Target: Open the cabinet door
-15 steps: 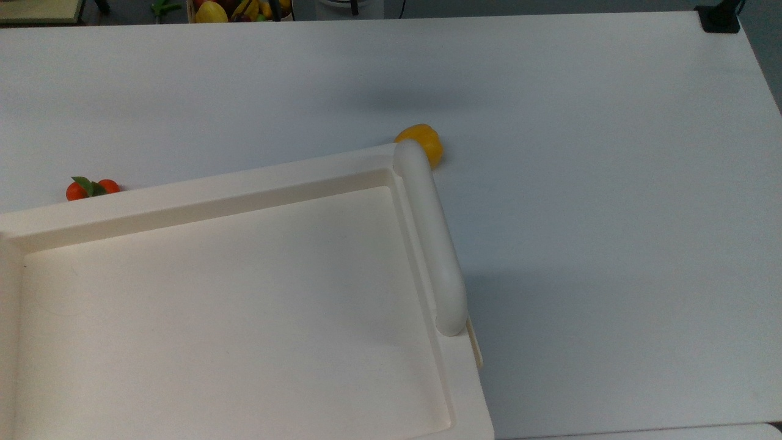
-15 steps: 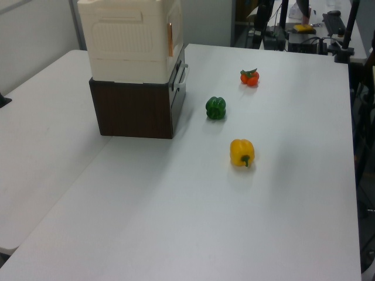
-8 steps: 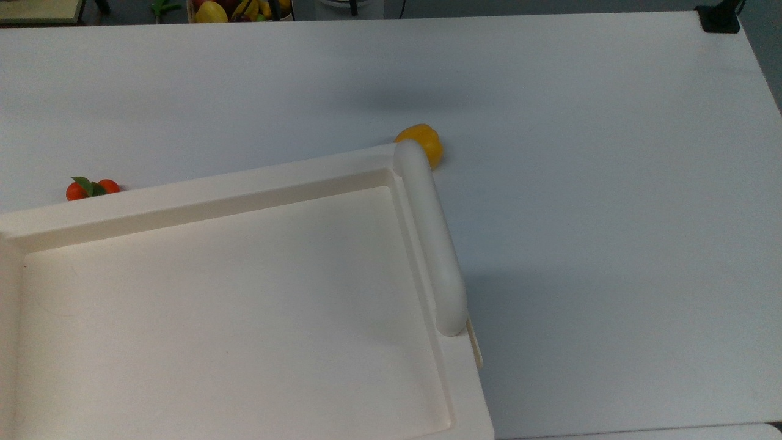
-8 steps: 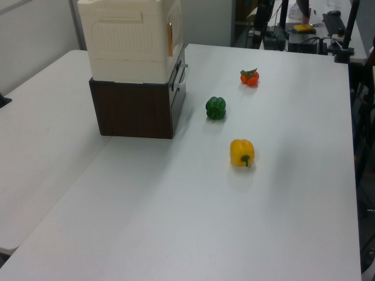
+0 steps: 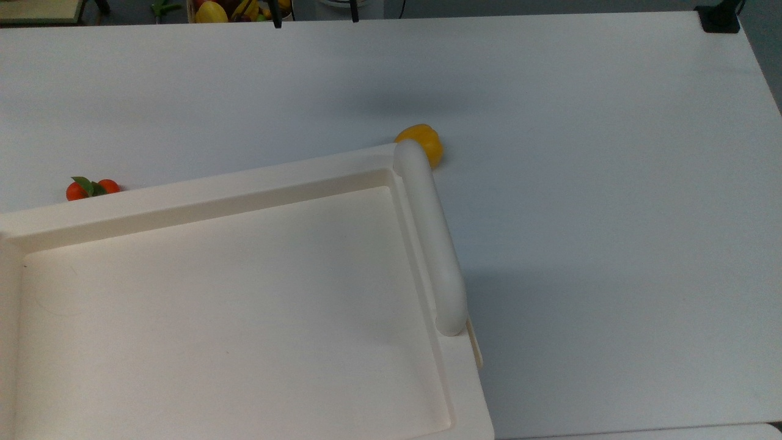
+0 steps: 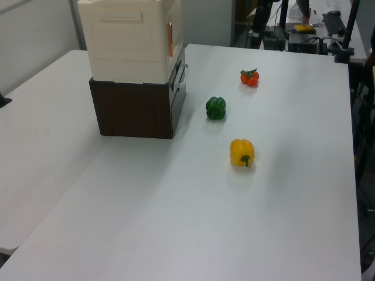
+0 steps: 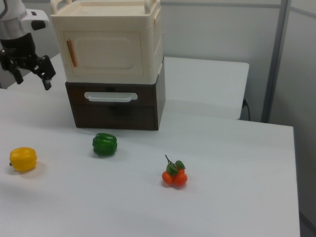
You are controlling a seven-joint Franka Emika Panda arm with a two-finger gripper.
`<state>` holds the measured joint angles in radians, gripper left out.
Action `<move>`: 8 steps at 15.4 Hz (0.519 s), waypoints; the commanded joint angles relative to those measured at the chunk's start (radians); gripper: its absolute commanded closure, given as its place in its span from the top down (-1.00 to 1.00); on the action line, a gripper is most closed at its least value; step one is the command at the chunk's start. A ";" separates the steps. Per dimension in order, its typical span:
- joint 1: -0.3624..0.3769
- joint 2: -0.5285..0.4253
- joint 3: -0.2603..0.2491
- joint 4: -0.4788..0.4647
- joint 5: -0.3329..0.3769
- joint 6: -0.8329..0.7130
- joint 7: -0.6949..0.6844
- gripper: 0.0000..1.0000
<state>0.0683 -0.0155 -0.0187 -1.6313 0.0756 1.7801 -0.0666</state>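
Two spread fingers we see on the gripper (image 7: 33, 73) at the right view's upper left, beside the door (image 7: 106, 53).

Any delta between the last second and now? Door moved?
Barely. At the top view's upper edge, two dark tips, likely of the gripper, now reach slightly farther into view than before. Nothing was taken hold of: in the right view the jaws are open, apart from the cabinet door. The door remains shut, and the yellow pepper, green pepper and tomatoes have not moved.
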 commanded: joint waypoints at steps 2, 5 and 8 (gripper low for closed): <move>0.038 0.097 0.003 0.050 0.003 0.181 -0.003 1.00; 0.054 0.152 0.003 0.096 -0.003 0.292 0.037 1.00; 0.076 0.219 0.003 0.146 -0.013 0.413 0.088 1.00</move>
<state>0.1176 0.1285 -0.0104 -1.5619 0.0757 2.1007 -0.0377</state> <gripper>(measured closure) 0.000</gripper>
